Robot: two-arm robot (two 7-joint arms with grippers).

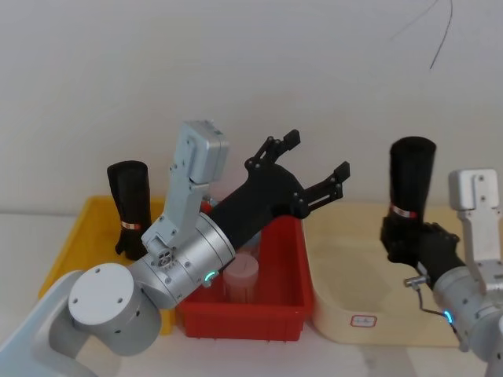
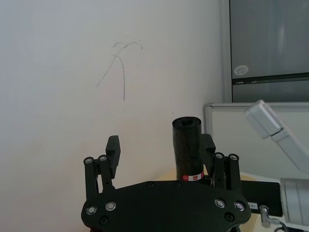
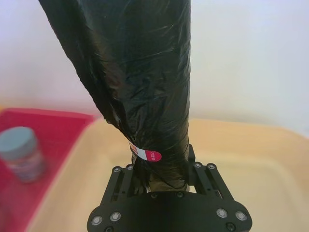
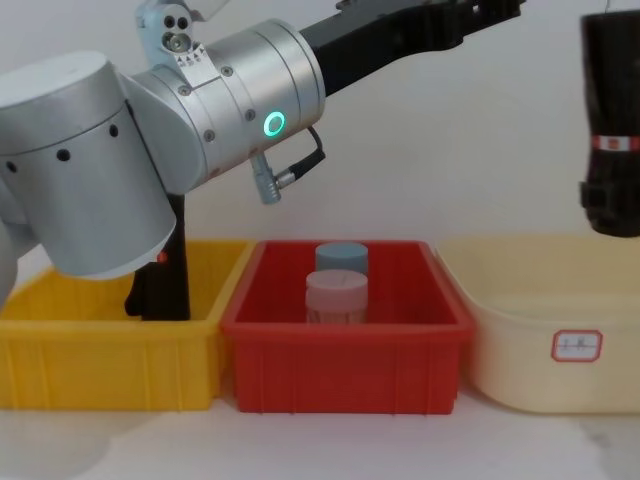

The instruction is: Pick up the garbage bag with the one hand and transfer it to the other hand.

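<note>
The garbage bag (image 1: 411,177) is a tall black glossy roll with a red-and-white tag near its lower end. It stands upright in the air above the cream tub (image 1: 339,275). My right gripper (image 1: 413,236) is shut on its lower end, as the right wrist view shows with the right gripper (image 3: 161,170) clasped round the bag (image 3: 140,77). My left gripper (image 1: 314,161) is open and raised above the red bin (image 1: 297,271), pointing toward the bag with a gap between. In the left wrist view the bag (image 2: 187,145) stands beyond the open left gripper (image 2: 161,150), close to one finger (image 2: 208,147).
A second black roll (image 1: 130,206) stands in the yellow bin (image 1: 75,243) at the left. The red bin holds a pink-lidded jar (image 4: 336,292) and a grey-blue-lidded jar (image 4: 342,256). The left arm's bulky joint (image 4: 235,100) hangs over the bins.
</note>
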